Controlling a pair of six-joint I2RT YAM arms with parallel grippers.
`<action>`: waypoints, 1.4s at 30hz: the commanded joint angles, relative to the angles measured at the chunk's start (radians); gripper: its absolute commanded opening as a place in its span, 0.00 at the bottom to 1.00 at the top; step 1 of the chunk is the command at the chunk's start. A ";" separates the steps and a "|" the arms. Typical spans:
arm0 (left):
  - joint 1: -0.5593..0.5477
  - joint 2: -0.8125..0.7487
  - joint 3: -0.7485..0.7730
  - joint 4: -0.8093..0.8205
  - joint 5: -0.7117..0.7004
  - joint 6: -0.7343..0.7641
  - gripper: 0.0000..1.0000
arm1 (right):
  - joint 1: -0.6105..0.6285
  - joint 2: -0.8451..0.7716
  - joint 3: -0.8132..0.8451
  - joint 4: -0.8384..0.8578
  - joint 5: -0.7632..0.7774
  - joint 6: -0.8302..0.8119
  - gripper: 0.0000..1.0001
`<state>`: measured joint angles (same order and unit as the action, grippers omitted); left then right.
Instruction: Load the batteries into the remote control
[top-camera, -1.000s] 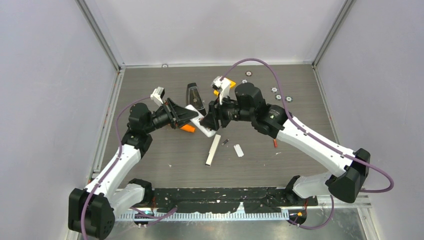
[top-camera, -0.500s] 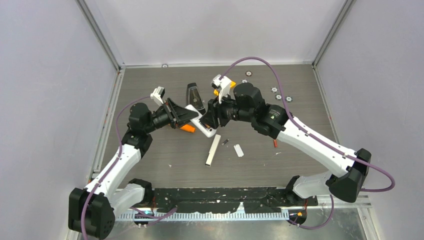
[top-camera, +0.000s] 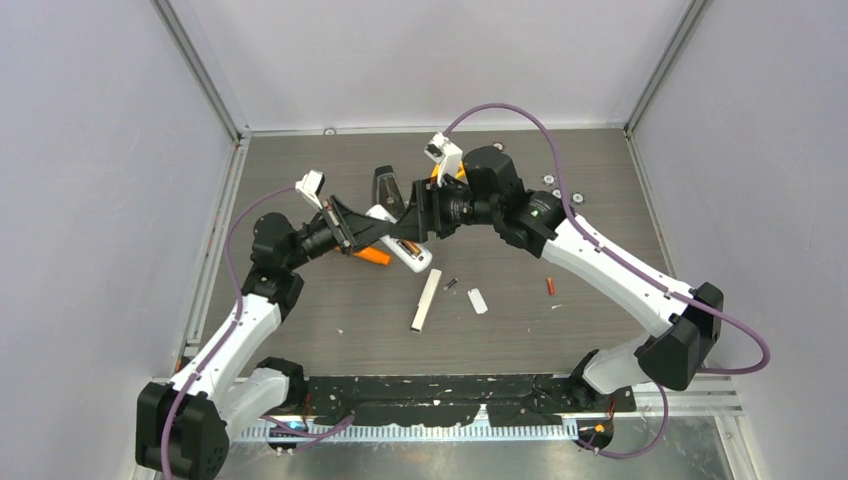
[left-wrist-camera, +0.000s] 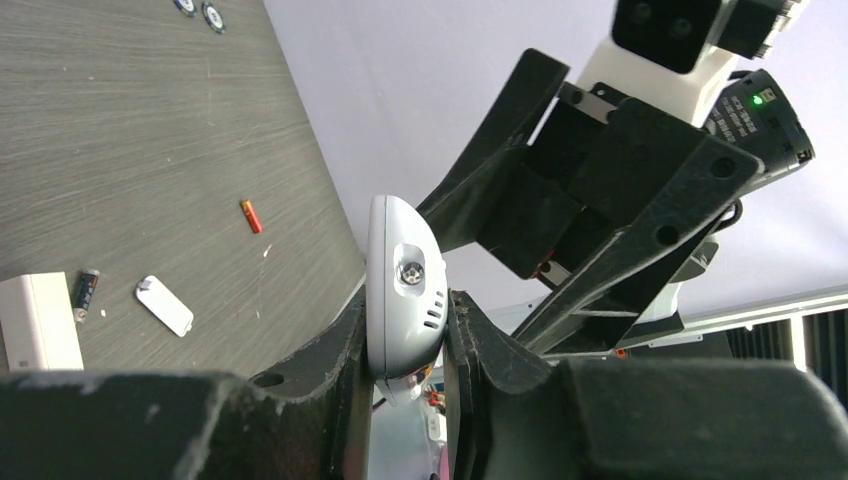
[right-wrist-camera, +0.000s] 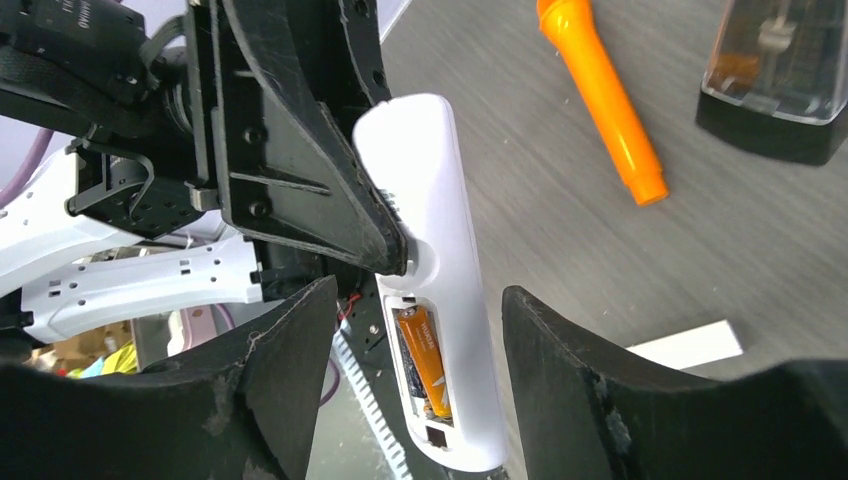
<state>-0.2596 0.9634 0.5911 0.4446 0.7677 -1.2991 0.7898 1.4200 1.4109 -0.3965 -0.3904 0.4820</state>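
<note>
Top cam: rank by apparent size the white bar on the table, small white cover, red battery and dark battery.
1. white bar
2. small white cover
3. red battery and dark battery: they look alike and are too tiny to rank.

A dark grey wood-grain table (top-camera: 290, 170) carries a scatter of small things. Near its middle lies a long white bar (top-camera: 427, 300), with a small white cover (top-camera: 478, 301) near it and a dark battery (top-camera: 450, 284) between the two. A red battery (top-camera: 550, 286) lies apart, toward the right edge. Toward the far edge stands a black box (top-camera: 388, 188) with a clear top, and an orange marker (right-wrist-camera: 600, 95) lies near it. Silver discs (top-camera: 549, 180) — several, loosely spread — dot the far right corner. A ragged black strip (top-camera: 450, 385) runs along the near edge.
</note>
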 joint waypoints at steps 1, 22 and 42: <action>0.003 -0.026 -0.009 0.099 0.000 0.020 0.00 | 0.000 0.005 0.033 -0.014 -0.044 0.056 0.66; 0.003 -0.044 -0.035 0.157 -0.013 0.033 0.00 | -0.058 -0.020 -0.087 0.108 -0.099 0.218 0.56; 0.003 -0.022 -0.027 0.178 -0.014 -0.026 0.00 | -0.063 -0.004 -0.103 0.126 -0.160 0.161 0.54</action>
<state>-0.2596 0.9432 0.5400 0.5350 0.7582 -1.2865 0.7288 1.4334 1.3087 -0.3046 -0.5220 0.6830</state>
